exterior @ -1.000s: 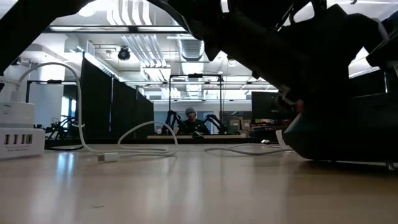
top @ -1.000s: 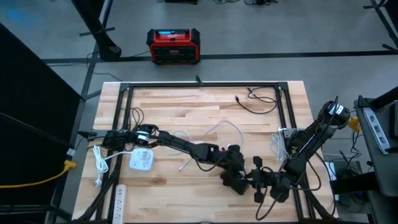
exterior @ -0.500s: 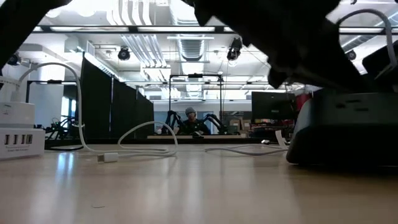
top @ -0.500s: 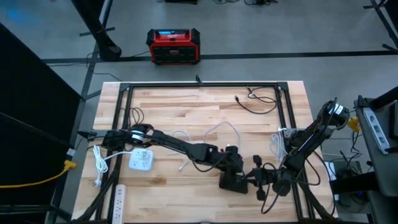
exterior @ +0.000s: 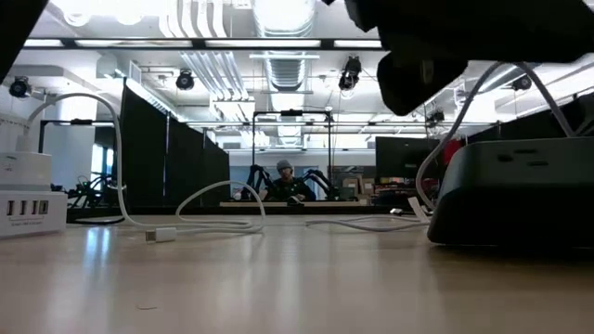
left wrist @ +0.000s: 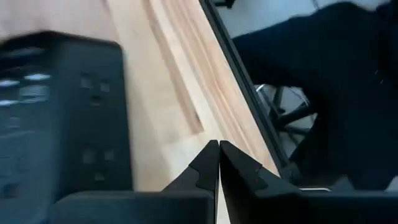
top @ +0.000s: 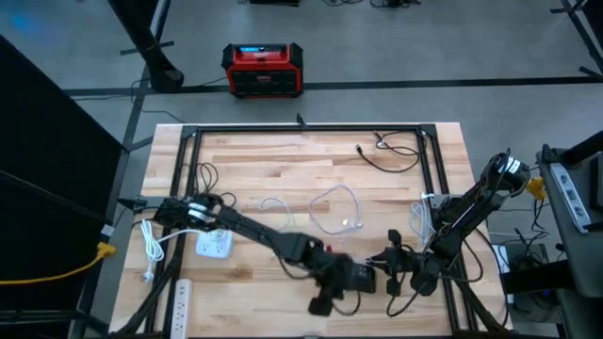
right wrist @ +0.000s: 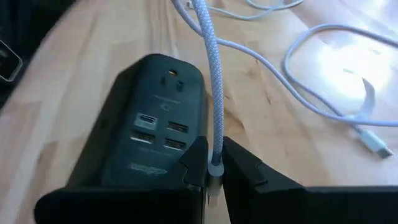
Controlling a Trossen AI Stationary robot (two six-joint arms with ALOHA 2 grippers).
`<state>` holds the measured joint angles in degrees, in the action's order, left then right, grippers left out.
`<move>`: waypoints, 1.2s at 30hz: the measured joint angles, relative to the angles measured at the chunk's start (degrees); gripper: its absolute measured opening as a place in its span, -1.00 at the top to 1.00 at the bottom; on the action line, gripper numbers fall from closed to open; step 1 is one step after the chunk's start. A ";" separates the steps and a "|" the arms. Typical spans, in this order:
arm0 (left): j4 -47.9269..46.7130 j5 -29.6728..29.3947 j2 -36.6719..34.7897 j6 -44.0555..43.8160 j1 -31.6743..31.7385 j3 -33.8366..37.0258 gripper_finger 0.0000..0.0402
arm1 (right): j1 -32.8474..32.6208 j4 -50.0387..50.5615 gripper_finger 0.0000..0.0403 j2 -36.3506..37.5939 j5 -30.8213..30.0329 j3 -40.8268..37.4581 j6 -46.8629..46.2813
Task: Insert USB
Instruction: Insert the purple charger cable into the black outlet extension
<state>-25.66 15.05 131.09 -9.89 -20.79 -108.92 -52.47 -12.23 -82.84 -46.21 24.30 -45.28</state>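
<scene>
Pinching the white braided cable (right wrist: 211, 93), the right gripper (right wrist: 213, 163) hovered beside the black power hub (right wrist: 152, 134).
From above, arms hid the plug; low down, the hub (exterior: 515, 190) was cut off; left gripper (left wrist: 219, 163) sat closed, empty.

Table (top: 311, 165) — pale wooden planks, smooth with a soft sheen, framed by dark metal rails (top: 301, 130). Black power strip (right wrist: 146, 134) — matt plastic with a faintly satin face. White cable (right wrist: 210, 81) — braided cloth sheath, finely ribbed. White charging hub (exterior: 23, 199) — smooth plastic. Gripper fingers (left wrist: 205, 171) — dark matt plastic.
</scene>
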 joint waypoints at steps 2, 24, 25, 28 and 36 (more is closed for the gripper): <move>-1.36 -7.29 0.61 0.94 -0.65 0.00 1.00 | -0.02 -0.26 0.92 -0.60 1.30 0.85 -0.14; 0.11 -18.27 -0.44 2.13 -3.05 -0.09 1.00 | -1.01 -0.67 0.92 -4.89 -5.15 8.24 8.35; 1.50 -17.64 -0.28 2.87 -3.30 -0.09 1.00 | -1.29 -1.34 0.92 -5.20 -6.05 7.96 8.10; 7.03 -17.51 0.65 4.86 -3.38 0.01 1.00 | -2.29 -6.62 0.92 -6.54 -7.95 6.91 8.85; 14.03 -17.55 1.53 10.03 -1.81 0.18 1.00 | -4.04 -15.09 0.92 -11.08 -8.02 6.40 11.69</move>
<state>-11.63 -2.50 132.62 0.13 -22.60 -108.74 -56.51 -27.32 -93.92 -54.23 30.70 -33.58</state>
